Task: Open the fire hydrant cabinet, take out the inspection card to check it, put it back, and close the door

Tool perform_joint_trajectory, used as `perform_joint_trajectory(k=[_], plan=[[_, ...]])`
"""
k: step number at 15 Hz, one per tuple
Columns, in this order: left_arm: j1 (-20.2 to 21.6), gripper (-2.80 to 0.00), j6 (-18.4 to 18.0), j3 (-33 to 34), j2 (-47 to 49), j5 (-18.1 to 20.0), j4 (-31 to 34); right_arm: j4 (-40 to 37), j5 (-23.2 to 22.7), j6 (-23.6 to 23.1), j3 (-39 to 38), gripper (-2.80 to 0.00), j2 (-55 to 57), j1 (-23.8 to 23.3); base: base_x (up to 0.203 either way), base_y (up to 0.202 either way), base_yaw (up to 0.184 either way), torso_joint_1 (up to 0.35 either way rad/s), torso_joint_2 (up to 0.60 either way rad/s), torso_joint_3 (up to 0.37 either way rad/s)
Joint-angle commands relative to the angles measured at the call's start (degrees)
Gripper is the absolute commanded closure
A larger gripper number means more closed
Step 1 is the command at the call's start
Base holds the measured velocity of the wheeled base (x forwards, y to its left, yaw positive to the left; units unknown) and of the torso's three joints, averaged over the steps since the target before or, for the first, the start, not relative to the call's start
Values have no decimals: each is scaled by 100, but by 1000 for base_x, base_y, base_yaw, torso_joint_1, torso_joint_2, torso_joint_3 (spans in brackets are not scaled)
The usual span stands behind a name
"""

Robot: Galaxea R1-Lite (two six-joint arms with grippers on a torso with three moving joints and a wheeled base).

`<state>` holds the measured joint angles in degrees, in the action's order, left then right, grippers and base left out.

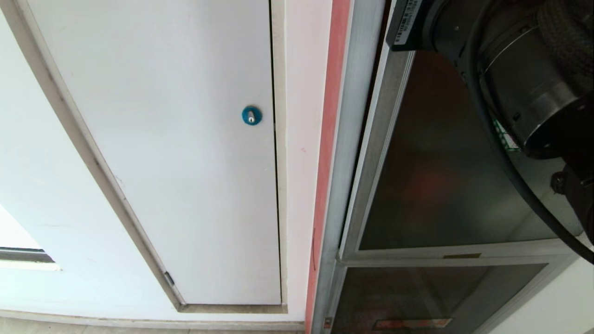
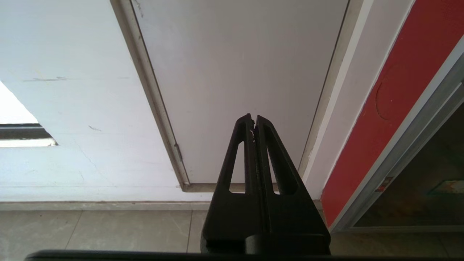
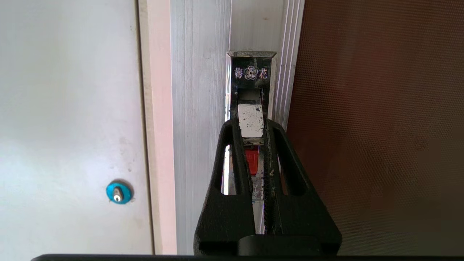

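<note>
Both fingers (image 3: 270, 152) of the right gripper (image 3: 250, 125) pinch the door (image 3: 377, 119) latch tab (image 3: 251, 121), at 12 o'clock, ready to pull.

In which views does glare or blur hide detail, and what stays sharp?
Head view: the right arm is a close, dark, soft shape; the door glass shows only dim blurred reddish reflections. Left wrist view: even light, a blown-out white patch at the edge, left gripper sharp. Right wrist view: latch sharp with bright glints, right gripper clamped on it; the glass is dull.
</note>
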<state>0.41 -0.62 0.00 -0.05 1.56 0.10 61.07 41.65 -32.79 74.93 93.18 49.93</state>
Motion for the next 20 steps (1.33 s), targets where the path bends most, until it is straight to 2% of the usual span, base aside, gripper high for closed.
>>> perform_joint_trajectory(k=[1,11,20], plan=[[2,0,1,0,5,2,-1,62,54,-25,-48,0,-154,43,0,0,0,0,0,0],[2,0,1,0,5,2,-1,39,168,-50,-350,0,-330,205,0,0,0,0,0,0],[2,0,1,0,5,2,-1,-368,225,-43,-618,0,-488,262,0,0,0,0,0,0]])
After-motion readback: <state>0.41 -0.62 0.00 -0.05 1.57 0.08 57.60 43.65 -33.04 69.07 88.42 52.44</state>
